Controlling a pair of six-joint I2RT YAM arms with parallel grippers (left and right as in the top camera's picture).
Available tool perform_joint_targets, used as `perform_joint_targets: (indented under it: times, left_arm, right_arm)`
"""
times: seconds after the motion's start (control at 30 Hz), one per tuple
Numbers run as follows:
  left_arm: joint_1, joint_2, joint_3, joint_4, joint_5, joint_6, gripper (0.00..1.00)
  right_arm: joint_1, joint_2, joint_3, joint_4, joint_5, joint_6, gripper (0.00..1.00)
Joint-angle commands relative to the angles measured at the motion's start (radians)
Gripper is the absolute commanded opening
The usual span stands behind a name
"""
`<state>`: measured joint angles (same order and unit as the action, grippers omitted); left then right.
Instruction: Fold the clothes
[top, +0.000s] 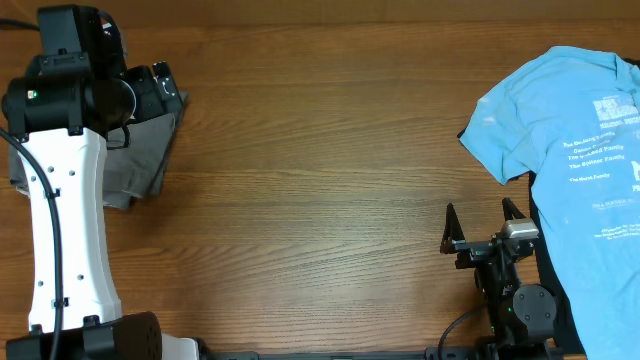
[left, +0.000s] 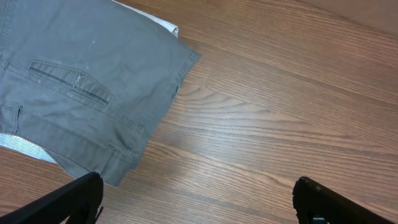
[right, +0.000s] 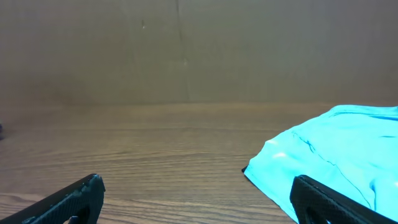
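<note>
Grey shorts (top: 150, 150) flat at 9 o'clock on counter (top: 320, 130). Left gripper (left: 198, 202) over shorts' edge, wide open, empty. Right gripper (top: 480, 218) at 5 o'clock, wide open, empty, beside blue T-shirt (top: 570, 130).

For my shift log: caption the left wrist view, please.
Open left gripper hovers near dark grey woven shorts lying on the brown wooden table.

On the light blue T-shirt (top: 570, 110) I see white print (top: 600, 150) in several short lines down its front. Several lines seem to end in "Family". The rest is too small for me to read.
</note>
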<state>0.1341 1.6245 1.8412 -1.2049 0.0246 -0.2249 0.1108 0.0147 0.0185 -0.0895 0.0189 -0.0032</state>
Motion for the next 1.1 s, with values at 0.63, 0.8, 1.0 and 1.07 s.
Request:
perform_joint_targets:
  times: [0.63,0.8,1.0,1.07]
  left_arm:
    - [-0.003,0.005,0.006,0.001,-0.006,0.019,1.0]
    - [-0.004,-0.031,0.0,-0.001,-0.006,0.019,1.0]
    - [-0.004,-0.182,0.0,-0.001,-0.006,0.019,1.0]
    - [-0.004,-0.249,0.0,-0.001,-0.006,0.019,1.0]
  right_arm:
    - [-0.004,-0.011,-0.011,0.008,0.009,0.008,1.0]
    - [-0.004,-0.011,-0.011,0.008,0.009,0.008,1.0]
    - [-0.004,-0.011,-0.011,0.008,0.009,0.008,1.0]
    - [-0.004,-0.011,-0.011,0.008,0.009,0.008,1.0]
